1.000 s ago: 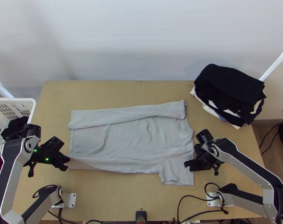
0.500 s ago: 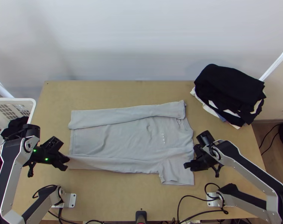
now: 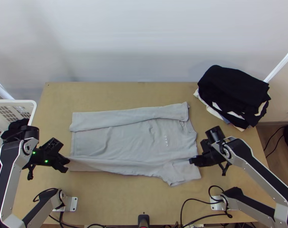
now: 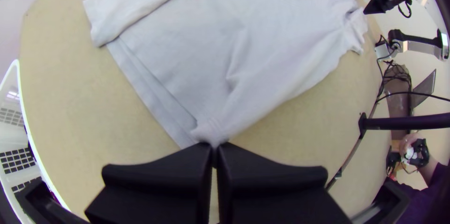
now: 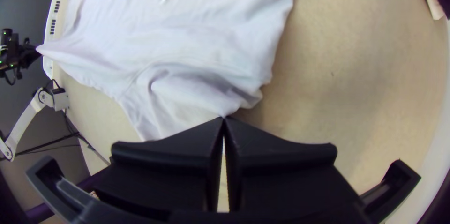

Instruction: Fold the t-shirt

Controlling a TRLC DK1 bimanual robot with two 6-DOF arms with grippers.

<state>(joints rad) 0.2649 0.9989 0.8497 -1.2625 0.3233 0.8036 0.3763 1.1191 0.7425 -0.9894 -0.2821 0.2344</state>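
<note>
- Light grey short-sleeved T-shirt (image 3: 132, 138) lying on the wooden counter (image 3: 117, 197), its far side folded inward in a long strip.
- Left gripper (image 3: 69, 164): jaws clenched on the shirt's near hem corner.
- Right gripper (image 3: 191, 161): jaws pinching cloth beside the near sleeve.
- Folded dark clothes stacked (image 3: 235, 87) at the far right corner.

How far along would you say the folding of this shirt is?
Done: the shirt lies flat with its far side folded inward in a long strip. In hand: the left gripper pinches the near hem corner, the right gripper cloth by the near sleeve. To do: that side, sleeve jutting out, isn't folded in; shortening folds probably follow.
</note>
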